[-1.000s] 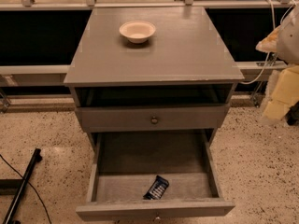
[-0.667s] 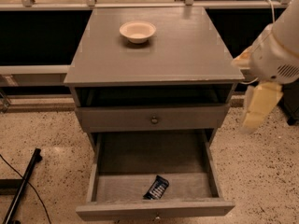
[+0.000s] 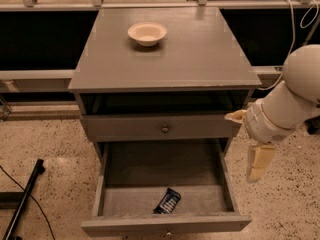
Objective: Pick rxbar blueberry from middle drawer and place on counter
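The rxbar blueberry, a dark wrapper with white stripes, lies on the floor of the open middle drawer, near its front edge and a little right of centre. The counter is the grey top of the cabinet. My gripper hangs from the white arm at the right of the cabinet, outside the drawer, level with its right side wall and above the floor. It holds nothing that I can see and is apart from the bar.
A cream bowl stands at the back of the counter, left of centre. The upper drawer front with a round knob is closed. A black bar lies on the speckled floor at the left. Cables hang at the right.
My arm and gripper have moved from the far right edge leftwards and down, closer to the right side of the open drawer. The bar and bowl have not moved.
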You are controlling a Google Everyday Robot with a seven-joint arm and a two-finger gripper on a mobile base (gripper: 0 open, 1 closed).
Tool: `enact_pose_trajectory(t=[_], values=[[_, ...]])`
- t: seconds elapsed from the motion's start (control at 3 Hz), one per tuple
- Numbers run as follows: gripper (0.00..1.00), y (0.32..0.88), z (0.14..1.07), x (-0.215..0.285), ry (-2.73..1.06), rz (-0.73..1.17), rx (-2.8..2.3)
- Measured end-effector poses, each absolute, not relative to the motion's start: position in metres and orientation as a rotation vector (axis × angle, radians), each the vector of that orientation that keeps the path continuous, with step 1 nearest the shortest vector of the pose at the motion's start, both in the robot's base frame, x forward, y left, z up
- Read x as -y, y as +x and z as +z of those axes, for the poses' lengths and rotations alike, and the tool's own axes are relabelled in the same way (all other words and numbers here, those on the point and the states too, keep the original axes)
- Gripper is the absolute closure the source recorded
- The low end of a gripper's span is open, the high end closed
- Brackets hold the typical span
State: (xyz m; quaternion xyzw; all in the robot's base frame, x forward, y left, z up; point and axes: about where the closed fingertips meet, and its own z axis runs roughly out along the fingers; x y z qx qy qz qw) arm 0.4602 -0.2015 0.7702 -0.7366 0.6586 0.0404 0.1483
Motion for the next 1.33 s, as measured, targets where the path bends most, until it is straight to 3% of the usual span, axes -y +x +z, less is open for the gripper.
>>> enact_pose_trajectory(t=[0.33, 0.67, 1.33], values=[[0.0, 0.462, 0.776, 0.198, -2.124, 0.108, -1.886], [0.0, 0.487, 0.697, 0.207, -2.297, 0.098, -1.844], [0.0, 0.484, 0.543, 0.226, -2.586, 0.253, -1.642]])
